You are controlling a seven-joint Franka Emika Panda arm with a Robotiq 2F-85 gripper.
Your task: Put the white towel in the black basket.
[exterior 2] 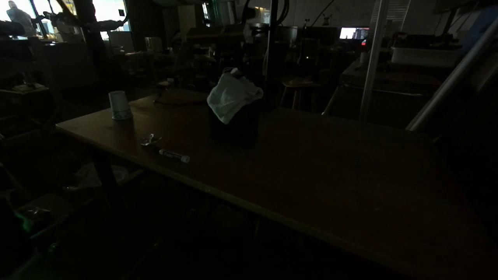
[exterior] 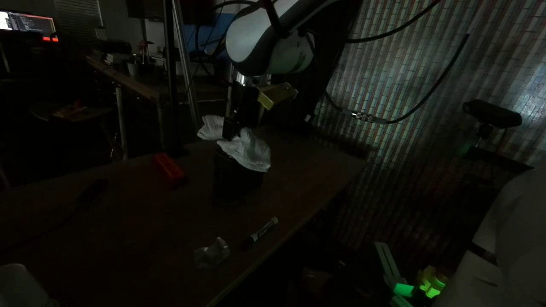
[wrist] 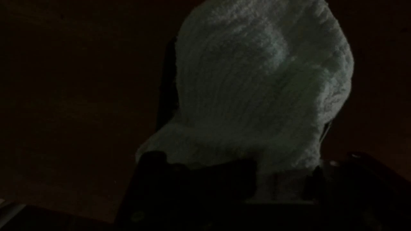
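The white towel is bunched and bulges on both sides of my gripper, draping over the top of the black basket. In an exterior view the towel covers the top of the basket, with a corner hanging down its outer wall; I cannot make out the gripper there. In the wrist view the towel narrows between the dark fingers of the gripper, which appear shut on it with thick cloth between. A dark basket edge shows beside the towel. The basket's inside is hidden.
A red block lies to the left of the basket. A marker and crumpled clear wrapper lie near the table's edge. An upturned white cup stands at the far table end. A dark cable lies at the back. The scene is very dark.
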